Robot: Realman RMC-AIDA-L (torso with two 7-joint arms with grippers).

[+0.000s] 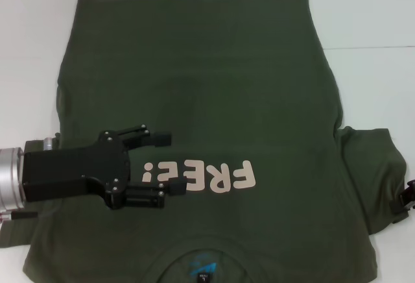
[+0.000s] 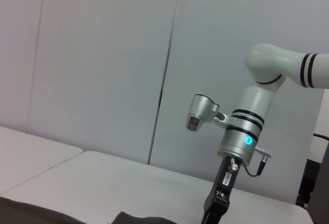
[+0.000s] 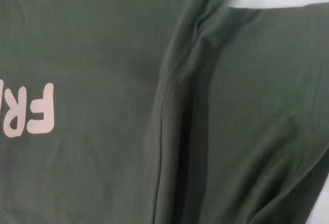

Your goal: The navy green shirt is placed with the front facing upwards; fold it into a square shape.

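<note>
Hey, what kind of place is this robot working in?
Probably a lab or robot test room: a plain white table, bare pale grey wall panels, and a dark olive-green cotton T-shirt spread under the left gripper, with the right gripper at its sleeve.

- The dark olive green shirt point(image 1: 201, 82) covered most of the head view, lying flat and low, so nothing stood tall over its upper half.
- The left gripper point(image 1: 165, 165) reached in from the left edge at mid-height, jaws apart, hanging over the chest left of the lettering and blocking that side.
- The right gripper point(image 1: 407, 200) showed only as a dark tip at the right edge, beside the spread sleeve point(image 1: 373, 172).
- Bare white table point(image 1: 32, 30) lay free in the upper left and upper right corners.
- In the left wrist view the right arm point(image 2: 247, 131) stood upright over the table.
</note>
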